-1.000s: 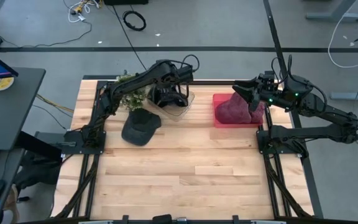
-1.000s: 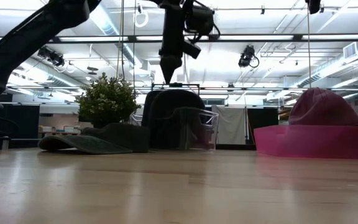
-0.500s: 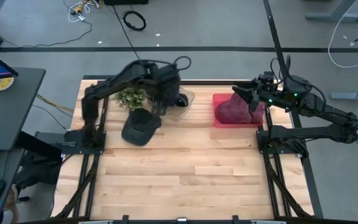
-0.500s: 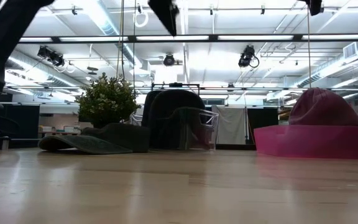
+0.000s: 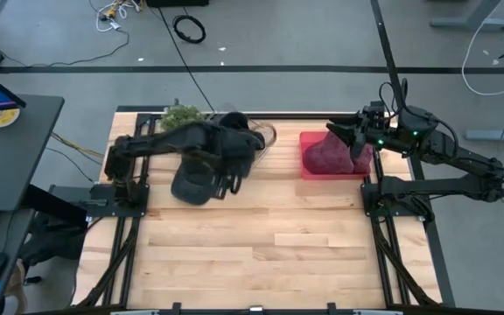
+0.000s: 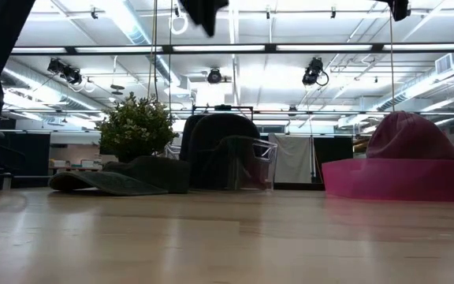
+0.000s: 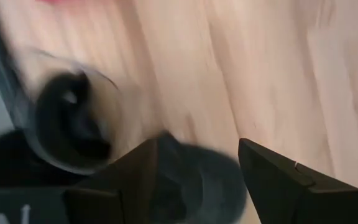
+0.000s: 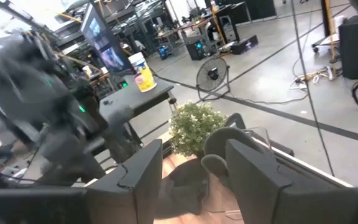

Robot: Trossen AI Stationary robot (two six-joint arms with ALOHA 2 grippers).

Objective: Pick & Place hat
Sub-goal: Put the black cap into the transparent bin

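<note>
Wooden table (image 5: 261,245), left claw (image 7: 197,163) spread wide, empty, above dark hat (image 5: 195,184), right claw (image 5: 339,136) parted over red tray (image 5: 309,166)

Both grippers (image 7: 197,168) (image 8: 191,165) parted, raised

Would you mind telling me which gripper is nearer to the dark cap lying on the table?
Left. The left gripper hangs above the table right beside the dark cap, open. The right gripper is far across the table, above the pink tray.
</note>
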